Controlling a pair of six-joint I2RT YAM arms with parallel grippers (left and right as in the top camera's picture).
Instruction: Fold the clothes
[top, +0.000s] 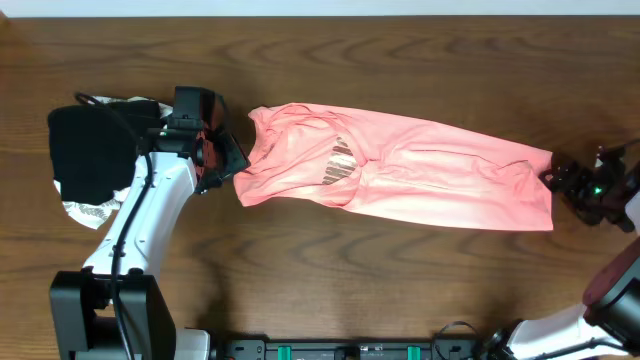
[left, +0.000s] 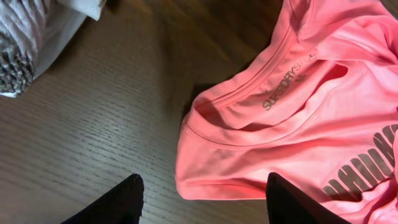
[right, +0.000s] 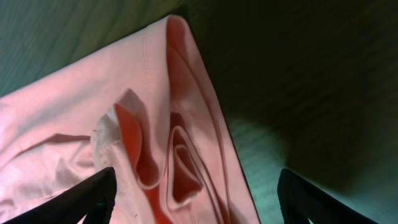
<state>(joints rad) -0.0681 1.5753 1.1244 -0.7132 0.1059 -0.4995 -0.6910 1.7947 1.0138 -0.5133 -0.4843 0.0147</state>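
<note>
Left end effector (left: 204, 183): fingers apart, empty, by collar. Right end effector (right: 198, 177): apart, empty, at hem. T-shirt (top: 420, 170): long axis left-right, collar left.

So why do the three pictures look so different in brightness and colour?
Overhead: even light, sharp, T-shirt salmon-pink. Left wrist: warm, collar print crisp, gripper fingers blurred at the bottom. Right wrist: dim, table tinted green, deep shadow upper right.

Dark wood-grain table (top: 400, 290) spreading beneath the left gripper (top: 232, 165); pale strip (top: 320, 6) running along the far edge beyond it.
</note>
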